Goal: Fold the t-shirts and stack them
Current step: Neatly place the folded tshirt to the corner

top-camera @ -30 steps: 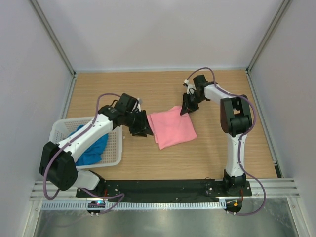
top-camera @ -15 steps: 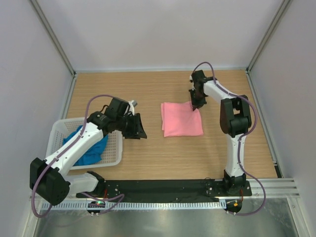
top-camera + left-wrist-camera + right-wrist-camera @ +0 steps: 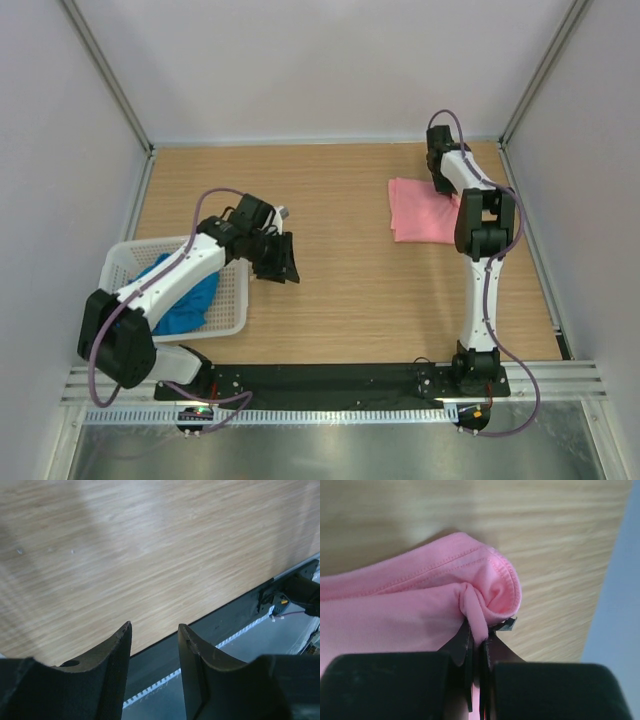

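Observation:
The salmon pink t-shirt lies folded flat at the far right of the table. My right gripper is shut on its far right corner; in the right wrist view a bunched fold of the pink t-shirt is pinched between the jaws of the right gripper. The bright blue t-shirt lies crumpled in the white basket at the left. My left gripper hovers just right of the basket, over bare wood. Seen from the left wrist, the left gripper is open and holds nothing.
The wooden tabletop spreads between the basket and the pink shirt. Grey walls close in the far side, left and right. A black rail and metal frame run along the near edge, with both arm bases on it.
My right gripper has dragged the pink t-shirt from the table's middle toward the far right corner, staying shut on it. My left gripper has stayed near the basket, shifting only slightly.

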